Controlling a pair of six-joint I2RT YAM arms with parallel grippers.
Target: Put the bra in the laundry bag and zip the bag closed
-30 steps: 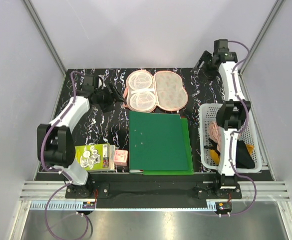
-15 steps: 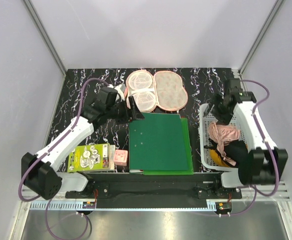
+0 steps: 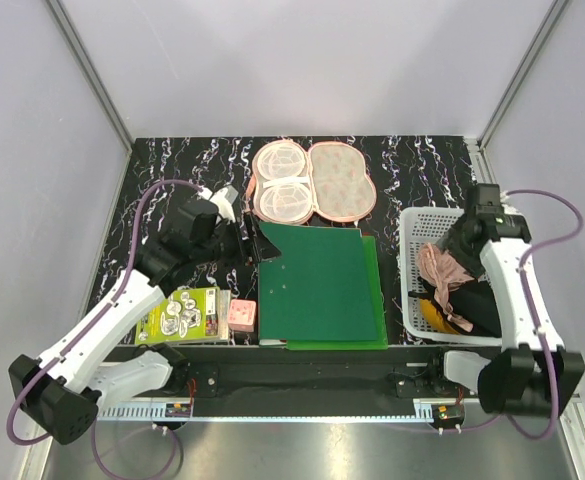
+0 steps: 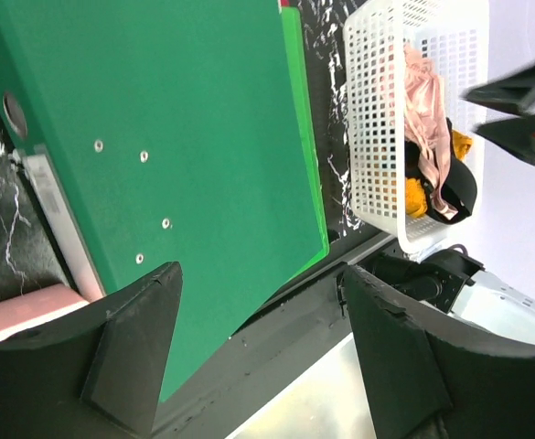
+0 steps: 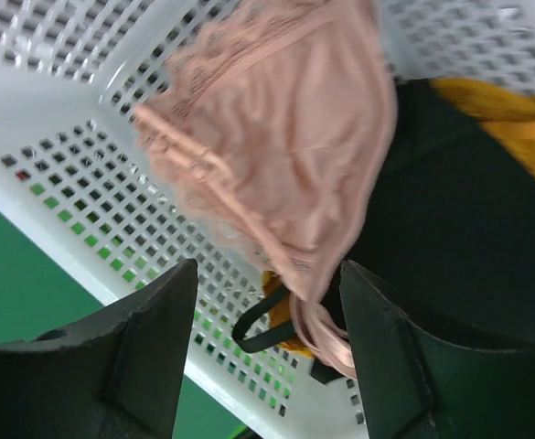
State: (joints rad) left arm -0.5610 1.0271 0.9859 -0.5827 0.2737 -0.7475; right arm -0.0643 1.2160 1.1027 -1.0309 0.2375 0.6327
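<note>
The laundry bag (image 3: 340, 182) lies open at the back middle of the table, its pale two-cup half (image 3: 282, 190) on the left. The black bra (image 3: 480, 305) sits in the white basket (image 3: 412, 225) at the right, partly under a pink cloth (image 3: 440, 265). In the right wrist view the bra (image 5: 441, 210) is dark beneath the pink cloth (image 5: 285, 155), with a thin black strap loop (image 5: 262, 320) showing. My right gripper (image 5: 267, 270) hangs open just above these clothes, gripping nothing. My left gripper (image 4: 260, 274) is open and empty over the green binder (image 4: 157, 137).
A mustard-orange cloth (image 5: 514, 128) lies in the basket (image 5: 93, 210) beside the bra. The green binder (image 3: 317, 285) fills the table's middle, between bag and front edge. A yellow-green booklet (image 3: 182, 315) and a small pink box (image 3: 240, 315) lie at the front left.
My right arm swung from the back right corner forward over the basket. My left arm moved from beside the bag toward the binder's left edge.
</note>
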